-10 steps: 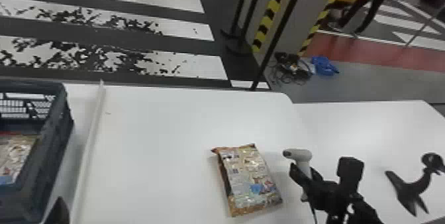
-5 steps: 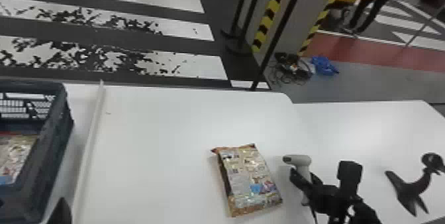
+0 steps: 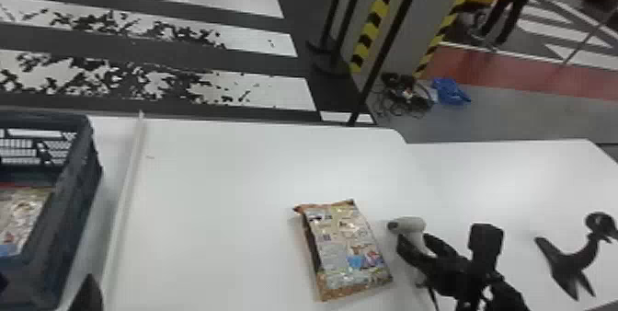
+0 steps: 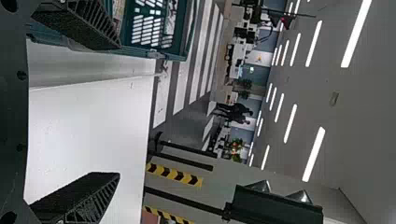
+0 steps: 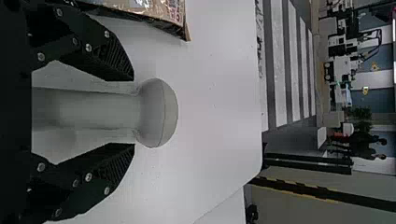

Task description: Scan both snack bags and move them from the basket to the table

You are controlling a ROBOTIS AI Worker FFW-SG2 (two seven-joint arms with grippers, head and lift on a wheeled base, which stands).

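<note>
With left end effector (image 4: 119, 111) and right end effector (image 5: 134, 112) spread, one printed foil bag (image 3: 342, 245) lay lower centre on the white table (image 3: 220, 172), another bag (image 3: 22, 215) awaiting transfer in the dark plastic basket (image 3: 76, 222), lower left.

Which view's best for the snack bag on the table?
Head view: the bag lies whole and unobstructed on the table, its printed upper face visible. The right wrist view catches part of it, cut off by the picture's edge.
</note>
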